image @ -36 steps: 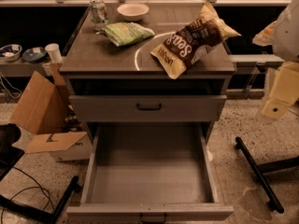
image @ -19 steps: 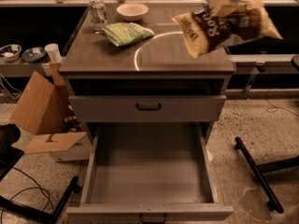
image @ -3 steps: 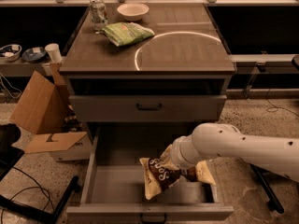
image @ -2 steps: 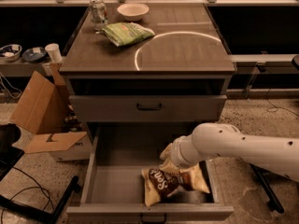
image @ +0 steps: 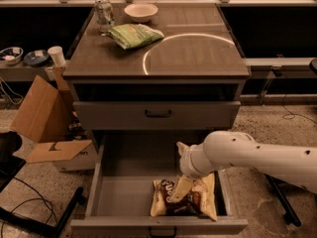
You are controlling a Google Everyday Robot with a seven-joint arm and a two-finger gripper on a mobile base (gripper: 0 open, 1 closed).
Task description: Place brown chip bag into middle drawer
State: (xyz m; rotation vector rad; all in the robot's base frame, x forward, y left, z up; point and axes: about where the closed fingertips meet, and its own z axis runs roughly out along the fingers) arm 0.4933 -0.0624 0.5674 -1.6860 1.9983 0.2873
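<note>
The gripper [image: 180, 185] is right on the brown chip bag [image: 200, 203] in the open drawer [image: 124, 196], and its jaws are open, so going up should not pull the bag out.

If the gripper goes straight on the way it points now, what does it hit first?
Likely the brown chip bag: the gripper points down into the open drawer, directly over the bag lying on its floor. The gap between them is unclear.

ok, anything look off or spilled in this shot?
Nothing stands out. The brown chip bag lies flat at the open drawer's front right, the tool right over it. Green bag and bowl sit tidily on the cabinet top.
</note>
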